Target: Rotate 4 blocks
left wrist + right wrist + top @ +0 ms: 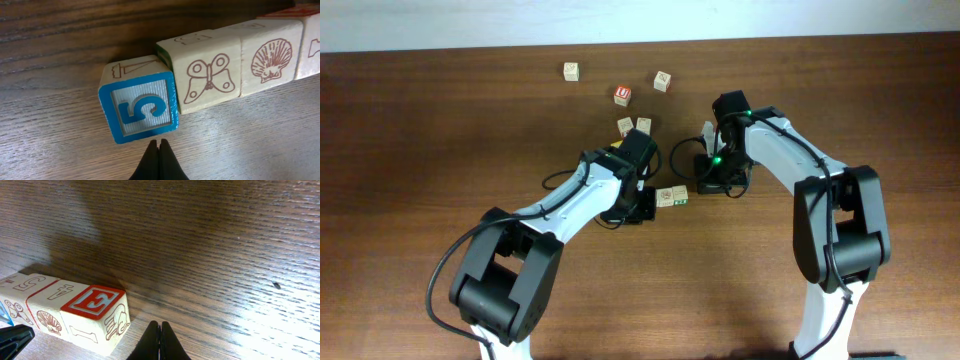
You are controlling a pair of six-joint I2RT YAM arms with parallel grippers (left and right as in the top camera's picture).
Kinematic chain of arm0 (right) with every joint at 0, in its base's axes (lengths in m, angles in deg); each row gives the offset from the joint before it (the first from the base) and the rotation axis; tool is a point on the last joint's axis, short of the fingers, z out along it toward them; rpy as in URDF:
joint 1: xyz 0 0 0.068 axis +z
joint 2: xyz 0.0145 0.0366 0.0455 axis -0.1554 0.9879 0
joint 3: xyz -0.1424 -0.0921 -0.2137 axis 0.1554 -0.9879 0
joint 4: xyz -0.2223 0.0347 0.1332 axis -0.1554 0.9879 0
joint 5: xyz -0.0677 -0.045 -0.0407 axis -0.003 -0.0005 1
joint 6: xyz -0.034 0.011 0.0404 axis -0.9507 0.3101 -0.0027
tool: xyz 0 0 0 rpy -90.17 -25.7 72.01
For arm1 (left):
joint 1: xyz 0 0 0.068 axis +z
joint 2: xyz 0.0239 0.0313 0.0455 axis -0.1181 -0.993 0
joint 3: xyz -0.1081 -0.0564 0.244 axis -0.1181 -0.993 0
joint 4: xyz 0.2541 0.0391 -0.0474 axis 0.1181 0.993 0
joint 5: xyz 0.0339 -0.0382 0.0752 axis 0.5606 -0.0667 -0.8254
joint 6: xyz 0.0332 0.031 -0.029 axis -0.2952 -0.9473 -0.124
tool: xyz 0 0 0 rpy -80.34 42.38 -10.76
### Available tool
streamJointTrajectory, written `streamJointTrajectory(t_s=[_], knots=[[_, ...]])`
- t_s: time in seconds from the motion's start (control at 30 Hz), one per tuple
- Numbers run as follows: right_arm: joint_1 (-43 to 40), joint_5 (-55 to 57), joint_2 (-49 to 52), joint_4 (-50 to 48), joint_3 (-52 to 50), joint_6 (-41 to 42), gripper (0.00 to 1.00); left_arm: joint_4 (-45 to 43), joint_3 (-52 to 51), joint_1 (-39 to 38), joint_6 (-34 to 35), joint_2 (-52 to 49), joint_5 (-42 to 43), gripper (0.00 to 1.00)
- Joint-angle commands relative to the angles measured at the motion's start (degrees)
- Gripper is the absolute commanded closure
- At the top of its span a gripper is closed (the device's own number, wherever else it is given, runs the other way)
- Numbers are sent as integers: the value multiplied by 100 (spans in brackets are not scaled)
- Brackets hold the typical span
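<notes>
Four blocks lie in a touching row on the brown table. In the left wrist view they are a blue "5" block [140,107], a butterfly block [207,75] with a green side, a shell block [270,55] and a red-topped end block [310,42]. My left gripper [158,145] is shut and empty, its tips just short of the blue face. The right wrist view shows the red "E" block [95,315] ending the row, with my right gripper [160,326] shut and empty just right of it. From overhead, only the row's right end shows between the left gripper [651,203] and right gripper [696,188].
Loose cubes lie farther back: a pale one [571,71], the red "U" cube [623,95], another pale one [663,81] and a close pair [634,126]. A yellow-faced cube [615,146] peeks out beside my left arm. The table's far edge runs along the top.
</notes>
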Motion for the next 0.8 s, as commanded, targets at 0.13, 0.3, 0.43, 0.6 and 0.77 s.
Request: streamJointTrajectory(t_s=[0.13, 0.3, 0.43, 0.6, 0.77], knots=[[31, -9, -52, 17, -52, -57, 96, -87, 0, 35, 46, -42, 17, 100], [31, -9, -52, 17, -50, -57, 96, -136, 0, 35, 46, -42, -2, 100], [31, -9, -52, 15, -50, -57, 96, -192, 0, 35, 46, -42, -48, 100], [31, -9, -52, 15, -52, -57, 96, -240, 0, 35, 46, -42, -90, 100], [31, -9, -52, 15, -50, -57, 95, -317, 0, 35, 46, -42, -131, 100]])
